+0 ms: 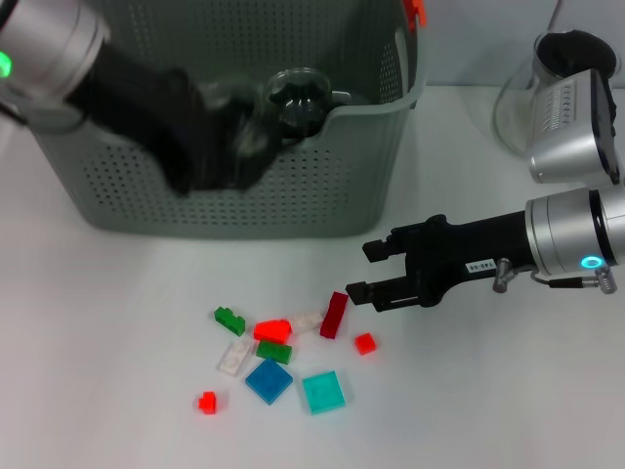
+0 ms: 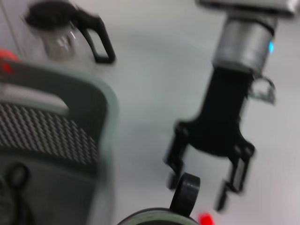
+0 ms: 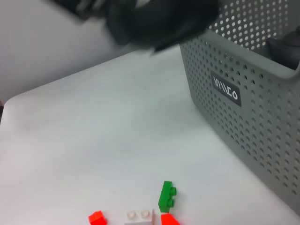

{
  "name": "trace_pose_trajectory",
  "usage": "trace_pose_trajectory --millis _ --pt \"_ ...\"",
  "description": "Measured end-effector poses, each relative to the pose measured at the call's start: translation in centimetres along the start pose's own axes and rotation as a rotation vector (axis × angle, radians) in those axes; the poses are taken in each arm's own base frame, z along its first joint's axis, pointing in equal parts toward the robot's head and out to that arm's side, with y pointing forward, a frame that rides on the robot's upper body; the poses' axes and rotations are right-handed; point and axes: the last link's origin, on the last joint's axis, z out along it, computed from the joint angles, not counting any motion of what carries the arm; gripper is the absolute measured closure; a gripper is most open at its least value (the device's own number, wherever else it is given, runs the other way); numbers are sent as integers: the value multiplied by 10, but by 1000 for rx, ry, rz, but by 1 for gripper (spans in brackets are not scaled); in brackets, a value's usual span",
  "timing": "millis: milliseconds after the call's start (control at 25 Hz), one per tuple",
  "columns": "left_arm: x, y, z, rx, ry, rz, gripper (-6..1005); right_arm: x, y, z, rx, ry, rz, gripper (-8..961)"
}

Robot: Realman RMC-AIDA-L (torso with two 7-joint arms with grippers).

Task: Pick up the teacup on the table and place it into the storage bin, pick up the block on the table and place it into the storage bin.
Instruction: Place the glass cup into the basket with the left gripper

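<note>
I have the storage bin (image 1: 254, 186) filling the far side of my head view, a stiff perforated basket that will not flex when something is set inside. My left gripper (image 1: 249, 137) hangs at its front rim with the teacup (image 1: 298, 98) right at its fingertips, over the rim and just above the bin's inside; the fingers are smeared by motion, but they are pinching the cup. I judge the cup glassy, light, slick and breakable, best held across its rim or handle and lowered gently, not dropped. My right gripper (image 1: 363, 271) reaches in low over the table, jaws spread and empty, with the dark red block (image 1: 334, 315) just ahead of and below its fingertips, the rest of the scattered blocks (image 1: 269, 357) beyond that. That block looks small, rigid, light plastic; I would pinch it across its narrow sides.
</note>
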Motion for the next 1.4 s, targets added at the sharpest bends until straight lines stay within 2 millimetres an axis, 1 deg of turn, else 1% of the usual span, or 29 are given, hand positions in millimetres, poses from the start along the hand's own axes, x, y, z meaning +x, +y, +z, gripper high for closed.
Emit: trace_pose_trajectory --millis 160,240,280,320,440,600,680,760,920,1080,1400 --pt "20 -22 -8 91 42 -4 954 0 0 -1 -4 -6 6 239" --pt "28 -38 -10 152 60 -25 954 0 0 -2 -4 -7 9 239" --pt "31 -55 -7 201 65 -60 954 0 0 -2 -3 -9 10 239" --pt "32 -59 -5 211 63 -67 954 0 0 -3 -2 -11 12 239" --pt "36 -87 8 304 33 -119 955 0 -1 -4 -2 -11 12 239" --pt "34 -112 36 413 -67 -156 955 -2 -1 -4 -5 -11 9 240" --pt "32 -119 51 463 -111 -157 955 -3 -1 -4 -6 -11 6 240" --pt "30 -122 63 496 -146 -153 955 -3 -1 -4 -6 -9 4 239" --pt "27 -126 80 556 -187 -134 956 -3 -1 -4 -5 -8 3 239" --pt "18 -128 90 569 -202 -142 956 -3 -1 -4 -5 -7 3 240" --pt "3 -129 98 579 -224 -141 956 -3 -1 -3 -3 -9 4 239"
